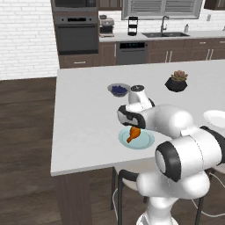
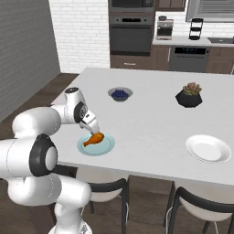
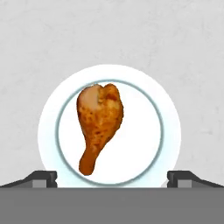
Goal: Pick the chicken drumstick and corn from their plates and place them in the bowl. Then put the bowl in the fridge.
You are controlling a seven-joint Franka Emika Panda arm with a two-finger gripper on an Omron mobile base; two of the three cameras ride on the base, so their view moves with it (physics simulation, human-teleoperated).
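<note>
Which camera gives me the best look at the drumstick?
The hand view: the drumstick lies whole, seen from straight above, on the blue plate, with the open gripper over it. In the right base view it is small but clear; in the left base view the arm hides part of it.

Glossy white rounded robot arm (image 1: 184,145); dark grey joint rings; black-and-white wrist housing; two small dark finger tips (image 3: 43,177).
</note>
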